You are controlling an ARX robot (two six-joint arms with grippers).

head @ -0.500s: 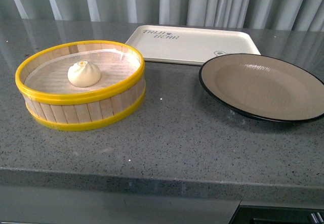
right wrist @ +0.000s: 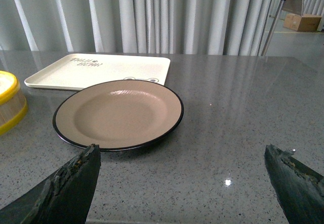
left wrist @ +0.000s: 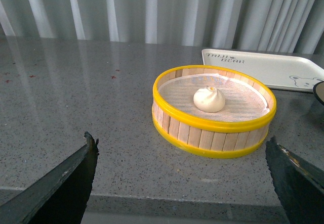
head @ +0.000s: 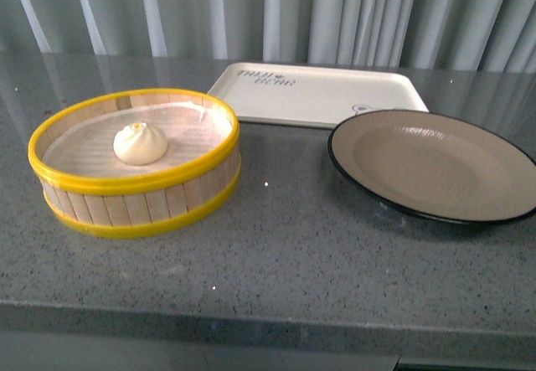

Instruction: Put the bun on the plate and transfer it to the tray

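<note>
The bun [left wrist: 209, 99] sits in the basket [left wrist: 217, 139] straight ahead of the left claw [left wrist: 179, 139], spread wide and empty like the right claw [right wrist: 180, 148].

Front view: the plate [head: 435, 166] runs off the right edge, its rim hides the near right corner of the tray [head: 327, 95] and most of the bear drawing [head: 362, 110], and the lettering [head: 266, 76] is too blurred to read. Left wrist view: my left claw [left wrist: 180, 139] shows finger ends only, cut by the frame edge; tray also cut, plate a mere sliver. Right wrist view: my right claw [right wrist: 181, 146] likewise tips only, steamer basket [right wrist: 9, 102] cut by the frame edge.
</note>
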